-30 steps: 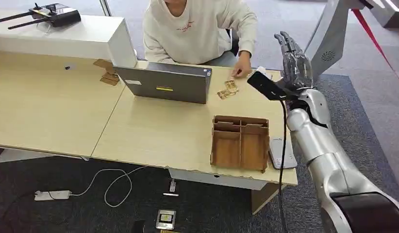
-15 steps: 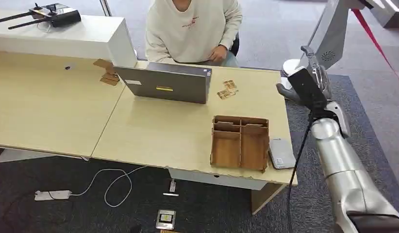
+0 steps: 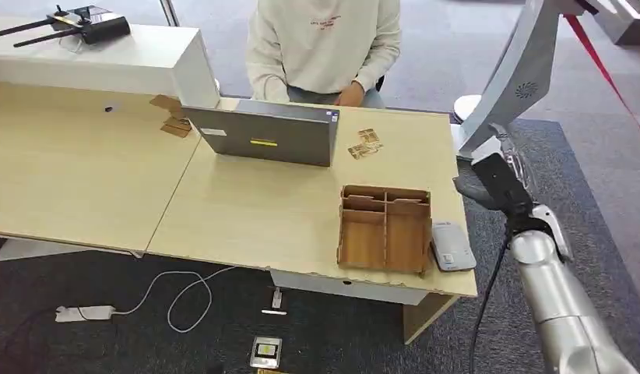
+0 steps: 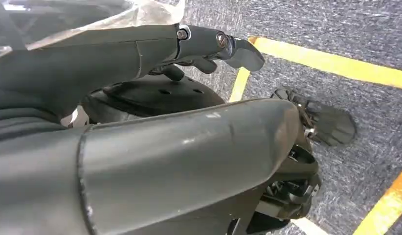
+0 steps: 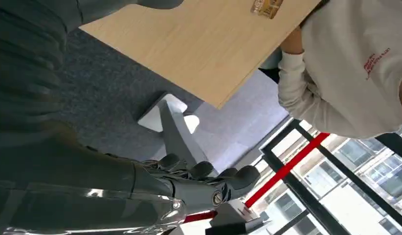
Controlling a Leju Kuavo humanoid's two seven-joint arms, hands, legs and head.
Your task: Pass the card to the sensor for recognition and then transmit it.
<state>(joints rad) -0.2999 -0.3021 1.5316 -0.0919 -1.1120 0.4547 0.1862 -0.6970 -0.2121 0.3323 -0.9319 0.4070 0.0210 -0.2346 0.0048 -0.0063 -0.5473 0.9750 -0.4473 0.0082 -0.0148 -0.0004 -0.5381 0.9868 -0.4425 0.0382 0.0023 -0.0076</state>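
Cards lie flat on the desk just beside the laptop, in front of the seated person. Right hand is off the desk's right edge, well apart from them; fingers extended, nothing seen in them. Sensor sits beside the wooden tray. Left hand empty, fingers extended.
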